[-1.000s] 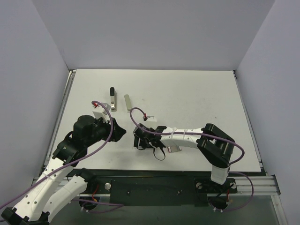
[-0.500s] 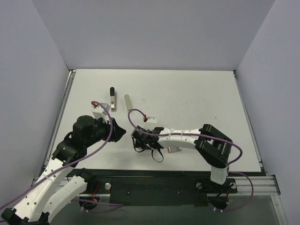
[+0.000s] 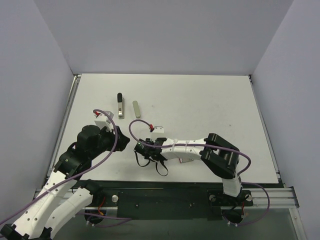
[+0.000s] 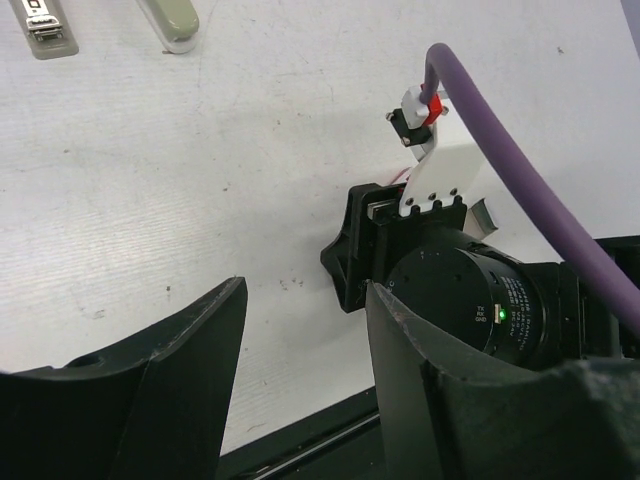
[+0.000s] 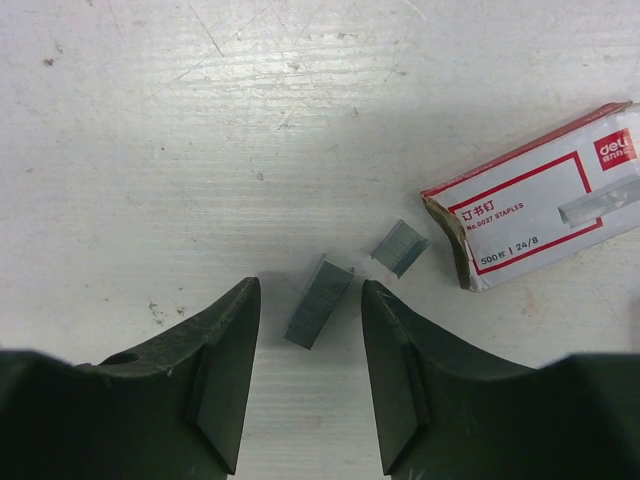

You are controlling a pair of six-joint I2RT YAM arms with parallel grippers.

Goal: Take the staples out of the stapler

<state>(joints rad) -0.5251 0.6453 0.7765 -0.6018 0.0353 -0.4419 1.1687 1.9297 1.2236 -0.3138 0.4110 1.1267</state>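
The stapler (image 3: 120,106), slim and silver with a black far end, lies at the table's back left, and its near end shows in the left wrist view (image 4: 45,28). Two short grey strips of staples lie on the table in the right wrist view. One strip (image 5: 318,302) is between the fingertips of my right gripper (image 5: 310,288), which is open and touches neither side of it. The other strip (image 5: 400,247) lies just beyond. My left gripper (image 4: 300,292) stands open over bare table near my right wrist (image 4: 470,300).
A red-and-white staple box (image 5: 545,205) lies to the right of the strips. A grey-green oblong piece (image 3: 136,109) rests beside the stapler, also at the left wrist view's top edge (image 4: 170,18). Both grippers (image 3: 123,142) (image 3: 141,149) sit close together near the front edge.
My right gripper has stayed at almost the same spot and its jaws have narrowed. The left arm has barely shifted.
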